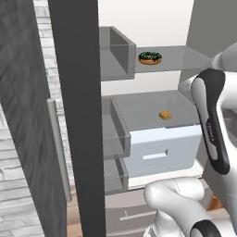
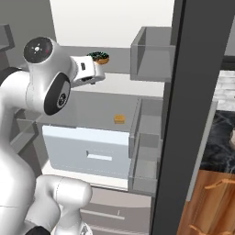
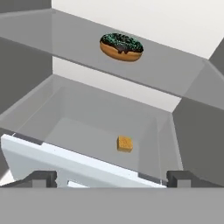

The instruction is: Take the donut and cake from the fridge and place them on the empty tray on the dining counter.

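Gripper (image 3: 111,178): fingers spread wide, nothing between them, poised in front of the open fridge (image 1: 152,14) and short of both items.

Step in hand, as judged: approach for a first pick. The donut (image 3: 121,46) is the bigger, more exposed target. Advise lifting to the level of its glass shelf (image 3: 175,70), centring the fingers across the ring, and closing only once they straddle it. Keep the fingertips above the shelf edge to avoid striking the glass.

Nearest surface: a pale drawer front (image 1: 164,152). Above it is a lower shelf, where the cake (image 3: 124,143) sits alone, apart from the walls. The donut rests above that on the upper shelf, about midway between its front and back edges.

Room: grey door bins (image 1: 115,51) flank the shelves; a dark door edge (image 1: 76,115) stands alongside; white rear wall beyond.
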You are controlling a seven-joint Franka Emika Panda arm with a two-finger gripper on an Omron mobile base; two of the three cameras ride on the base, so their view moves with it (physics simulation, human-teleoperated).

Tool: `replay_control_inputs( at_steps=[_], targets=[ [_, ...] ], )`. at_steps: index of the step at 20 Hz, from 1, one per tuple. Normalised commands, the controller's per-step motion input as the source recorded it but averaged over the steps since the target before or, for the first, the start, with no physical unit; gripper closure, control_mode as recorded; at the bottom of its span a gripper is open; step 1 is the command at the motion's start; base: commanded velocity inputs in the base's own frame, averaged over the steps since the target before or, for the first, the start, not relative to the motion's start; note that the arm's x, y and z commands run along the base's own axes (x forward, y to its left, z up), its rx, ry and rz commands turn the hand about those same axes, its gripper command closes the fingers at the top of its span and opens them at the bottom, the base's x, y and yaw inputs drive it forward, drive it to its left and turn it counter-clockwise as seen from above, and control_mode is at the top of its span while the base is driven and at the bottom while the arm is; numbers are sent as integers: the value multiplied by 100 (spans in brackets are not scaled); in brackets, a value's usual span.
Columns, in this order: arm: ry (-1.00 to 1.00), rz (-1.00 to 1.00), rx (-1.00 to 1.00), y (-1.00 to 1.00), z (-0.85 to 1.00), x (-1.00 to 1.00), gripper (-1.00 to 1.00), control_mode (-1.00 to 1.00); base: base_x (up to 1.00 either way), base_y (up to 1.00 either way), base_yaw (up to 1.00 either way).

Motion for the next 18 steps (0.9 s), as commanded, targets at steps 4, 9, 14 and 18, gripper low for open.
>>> replay_control_inputs(
  at_steps=[4,9,14,18],
  targets=[
    [-1,-7,5,14,44,6,-100,-100,0,0,0],
    [0,-15,5,11,14,21,-100,-100,0,0,0],
    [-1,-4,22,0,2,16,-100,-100,0,0,0],
    [-12,-1,21,0,1,20,-100,-100,0,0,0]
  ],
)
